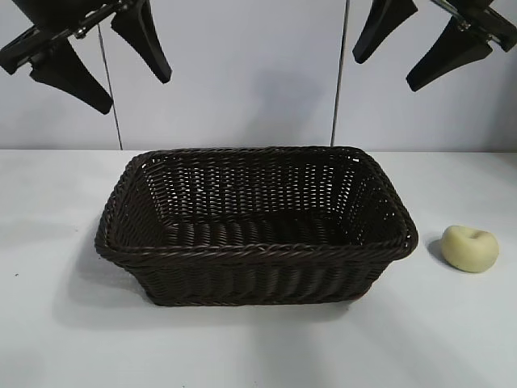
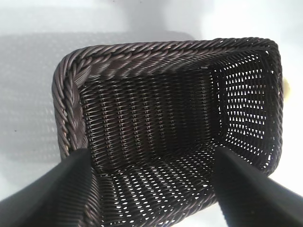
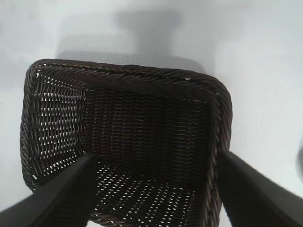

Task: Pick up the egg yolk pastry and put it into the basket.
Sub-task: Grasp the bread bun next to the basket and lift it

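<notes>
Resting on the white table [image 1: 258,347] just beside the right end of the basket [image 1: 254,252]: the egg yolk pastry [image 1: 469,248], pale yellow, dimple up, apart from the braided rim and untouched. Glimpsed in the left wrist view only as a pale sliver past the far basket wall; just its edge showing at the right border of the right wrist view. Sitting mid-table, the dark wicker basket, long side toward the exterior camera, nothing inside, woven floor bare in both wrist views.

Hanging high above the scene, well clear of everything: the right gripper [image 1: 420,40], jaws spread wide and released, roughly over the basket's right end and nearer to the pastry than its twin. Hanging likewise over the basket's left end: the left gripper [image 1: 113,61], jaws also parted, holding nothing.

Judged from this: pick-up not yet begun, task at its very start, approach step in hand. Called for next, most likely by the right arm: swinging outward past the basket rim, coming down over the pastry with jaws straddling its rounded sides, then closing gently, since a soft smooth bun may squash or slip. After that, lifting high enough to clear the braided rim and releasing over the basket floor.
</notes>
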`<state>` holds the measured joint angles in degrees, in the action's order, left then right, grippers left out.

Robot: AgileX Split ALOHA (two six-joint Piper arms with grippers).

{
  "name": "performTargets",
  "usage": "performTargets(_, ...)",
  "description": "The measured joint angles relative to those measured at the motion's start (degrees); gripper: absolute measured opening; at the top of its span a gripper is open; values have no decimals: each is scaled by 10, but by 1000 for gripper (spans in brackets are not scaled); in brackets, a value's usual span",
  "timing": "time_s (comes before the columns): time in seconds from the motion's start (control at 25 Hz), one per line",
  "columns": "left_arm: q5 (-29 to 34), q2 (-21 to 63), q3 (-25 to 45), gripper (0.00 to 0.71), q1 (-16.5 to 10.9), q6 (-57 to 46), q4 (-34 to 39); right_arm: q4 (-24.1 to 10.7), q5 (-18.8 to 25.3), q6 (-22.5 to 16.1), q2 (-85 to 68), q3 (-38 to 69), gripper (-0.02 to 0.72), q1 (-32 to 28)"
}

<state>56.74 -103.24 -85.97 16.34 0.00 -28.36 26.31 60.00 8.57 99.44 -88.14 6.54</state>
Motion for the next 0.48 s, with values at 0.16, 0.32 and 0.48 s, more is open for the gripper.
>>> performTargets(0.16,-2,-9,0,522,0,0,-11,1,0,0,0,0,519,0)
performTargets(0.32,-6,-9,0,522,0,0,-11,0,0,0,0,0,519,0)
performTargets(0.48,-7,-9,0,522,0,0,-11,-9,1,0,0,0,519,0)
